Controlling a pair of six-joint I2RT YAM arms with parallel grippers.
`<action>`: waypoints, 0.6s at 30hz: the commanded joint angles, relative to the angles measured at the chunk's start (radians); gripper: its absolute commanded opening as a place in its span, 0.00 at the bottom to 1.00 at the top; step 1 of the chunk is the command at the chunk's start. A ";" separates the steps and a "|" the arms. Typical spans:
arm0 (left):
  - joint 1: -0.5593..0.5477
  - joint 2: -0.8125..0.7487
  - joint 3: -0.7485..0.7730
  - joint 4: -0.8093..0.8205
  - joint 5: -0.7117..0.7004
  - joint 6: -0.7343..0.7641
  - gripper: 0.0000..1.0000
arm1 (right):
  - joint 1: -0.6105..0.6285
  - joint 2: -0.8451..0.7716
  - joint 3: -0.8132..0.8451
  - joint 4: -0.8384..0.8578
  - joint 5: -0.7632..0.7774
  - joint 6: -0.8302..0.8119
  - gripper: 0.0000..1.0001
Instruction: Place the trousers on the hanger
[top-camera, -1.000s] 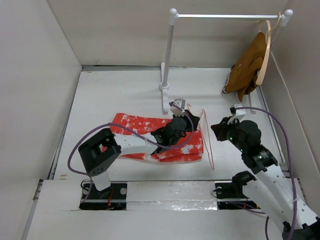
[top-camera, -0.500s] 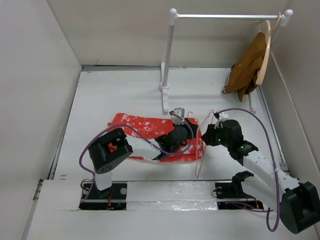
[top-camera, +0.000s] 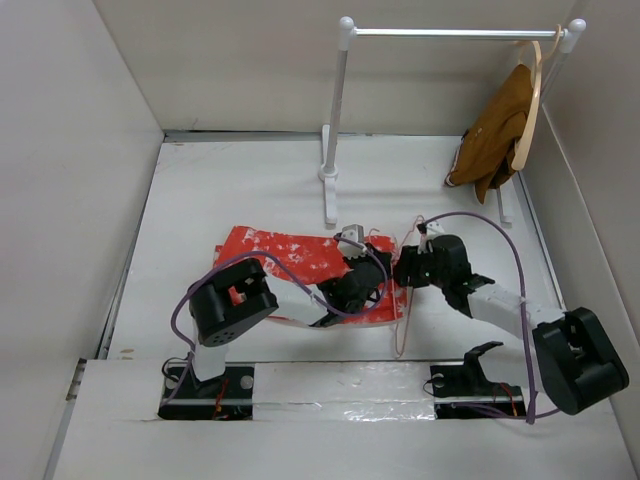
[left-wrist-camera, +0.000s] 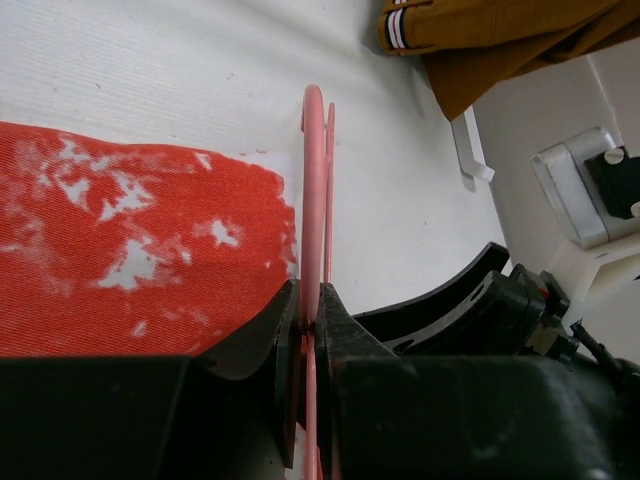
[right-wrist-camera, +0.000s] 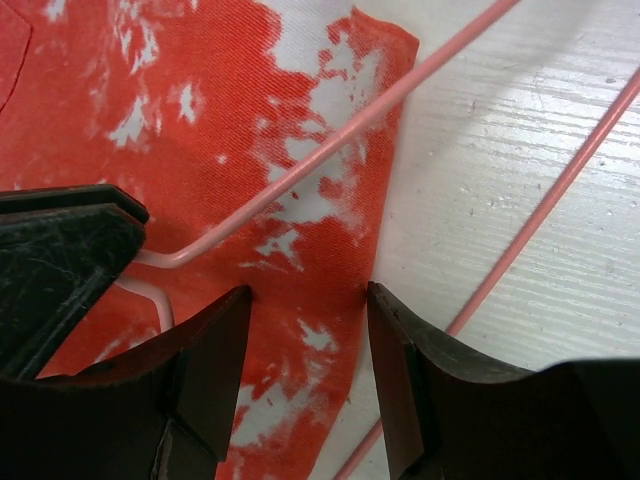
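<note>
The red-orange trousers (top-camera: 272, 251) lie flat mid-table, folded, their right edge beside the pink wire hanger (top-camera: 404, 305). My left gripper (top-camera: 373, 276) is shut on the hanger's wire, which the left wrist view shows as the hanger (left-wrist-camera: 314, 180) pinched between the jaws of that gripper (left-wrist-camera: 312, 322), next to the trousers (left-wrist-camera: 120, 250). My right gripper (top-camera: 404, 268) is open and low over the cloth's right edge. In the right wrist view its jaws (right-wrist-camera: 308, 300) straddle the hem of the trousers (right-wrist-camera: 200, 120), with the hanger wire (right-wrist-camera: 400, 95) crossing above the cloth.
A white clothes rack (top-camera: 335, 120) stands at the back. A brown garment (top-camera: 495, 130) hangs from a pale wooden hanger (top-camera: 537, 95) at its right end. White walls enclose the table on three sides. Purple cables loop over both arms.
My right arm has swung left and down to the trousers' right edge, and its jaws have opened. The left gripper stays shut on the hanger, which has shifted slightly toward the front.
</note>
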 joint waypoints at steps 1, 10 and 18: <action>-0.001 0.005 -0.014 0.015 -0.081 0.008 0.00 | -0.005 0.021 -0.016 0.111 -0.019 0.028 0.56; -0.001 -0.023 -0.065 0.040 -0.126 0.072 0.00 | -0.015 0.095 -0.045 0.193 -0.116 0.076 0.36; 0.021 -0.068 -0.142 0.060 -0.136 0.106 0.00 | -0.059 -0.096 -0.065 0.103 -0.122 0.074 0.00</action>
